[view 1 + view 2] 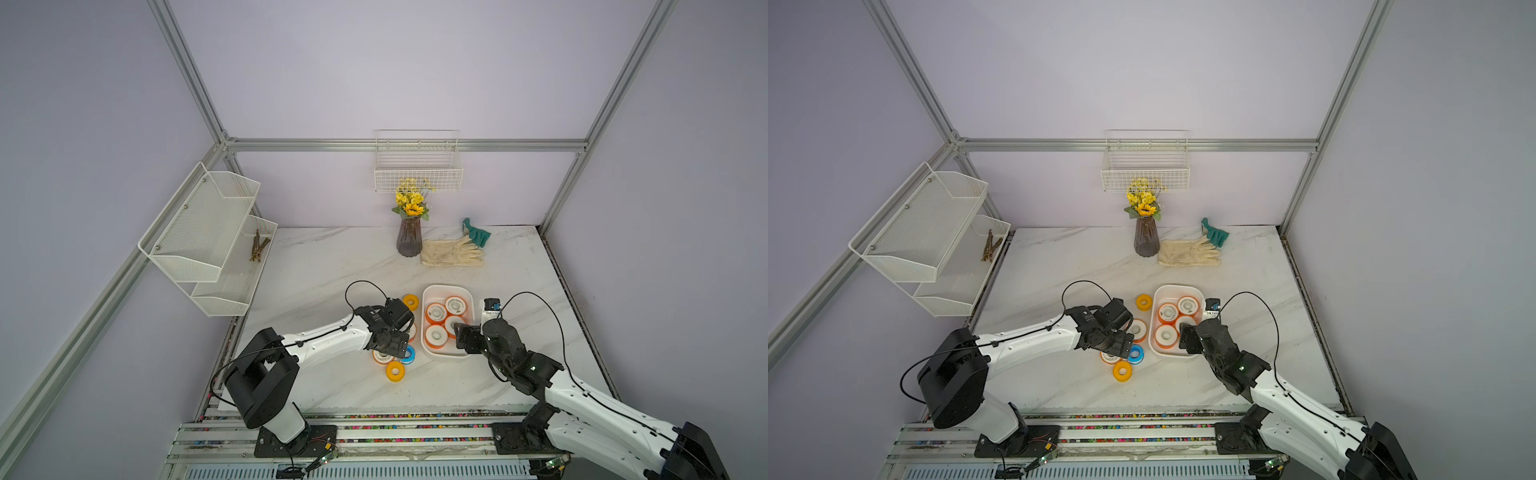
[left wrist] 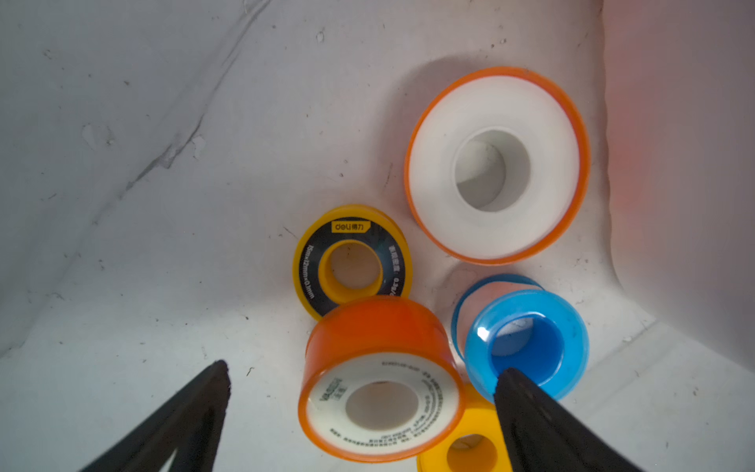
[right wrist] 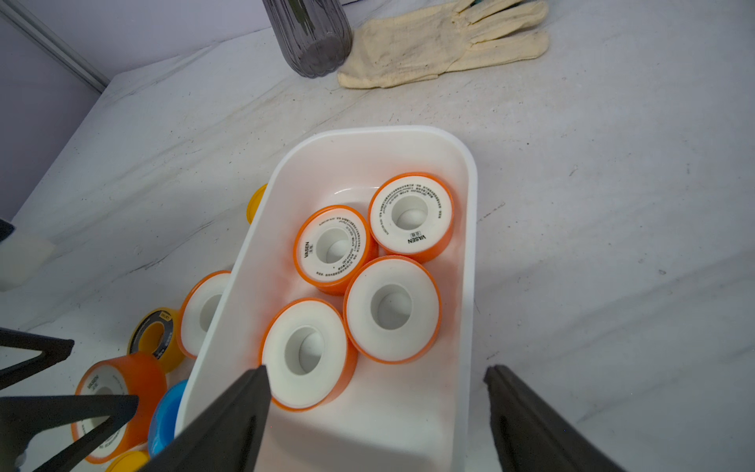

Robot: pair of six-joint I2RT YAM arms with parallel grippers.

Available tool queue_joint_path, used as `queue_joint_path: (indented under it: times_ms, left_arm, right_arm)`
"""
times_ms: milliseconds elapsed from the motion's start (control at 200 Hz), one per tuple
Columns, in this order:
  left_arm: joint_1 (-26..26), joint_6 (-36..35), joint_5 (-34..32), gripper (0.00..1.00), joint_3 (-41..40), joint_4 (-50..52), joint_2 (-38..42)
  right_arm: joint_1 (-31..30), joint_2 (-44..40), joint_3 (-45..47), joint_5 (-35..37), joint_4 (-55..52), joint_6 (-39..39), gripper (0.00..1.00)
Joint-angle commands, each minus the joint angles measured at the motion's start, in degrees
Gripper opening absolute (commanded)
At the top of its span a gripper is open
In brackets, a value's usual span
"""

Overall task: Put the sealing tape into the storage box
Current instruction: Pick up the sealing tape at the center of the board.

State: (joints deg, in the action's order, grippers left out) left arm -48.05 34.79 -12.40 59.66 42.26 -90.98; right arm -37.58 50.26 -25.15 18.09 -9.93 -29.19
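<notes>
The storage box (image 1: 446, 287) (image 3: 470, 245) is a shallow white tub holding several orange sealing tape spools (image 3: 392, 308). My right gripper (image 3: 376, 370) (image 1: 463, 332) is open over the box's near end, with nothing between its fingers. Left of the box, loose spools lie on the table. They are an orange labelled one (image 2: 380, 384), a black-yellow one (image 2: 351, 261), a blue one (image 2: 527, 343), a yellow one (image 2: 470, 445) and a white-faced orange one (image 2: 496, 163). My left gripper (image 2: 363, 372) (image 1: 392, 347) is open just above them, its fingers either side of the orange labelled spool. Another yellow spool (image 1: 410, 301) lies farther back.
A vase of yellow flowers (image 1: 409, 241), a cream glove (image 1: 453, 252) and a green glove (image 1: 478, 235) lie behind the box. A wire basket (image 1: 417, 174) hangs on the back wall, mesh shelves (image 1: 208, 237) on the left.
</notes>
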Motion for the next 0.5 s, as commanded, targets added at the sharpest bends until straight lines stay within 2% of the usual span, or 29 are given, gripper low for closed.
queue_joint_path:
  times_ms: [0,305,495]
  left_arm:
    - [-0.3,2.0,-0.5,1.0,-0.1,-0.9,0.7]
    - [-0.4,3.1,1.2,0.97,-3.0,-0.6,2.3]
    - [-0.4,3.2,1.5,0.88,-3.9,-1.7,2.1]
  right_arm:
    - [0.3,0.4,-0.3,0.9,1.4,-0.5,0.88]
    - [0.2,-0.5,0.0,1.1,1.1,-0.7,0.88]
    - [0.2,0.4,-0.4,0.8,1.1,-0.6,0.87]
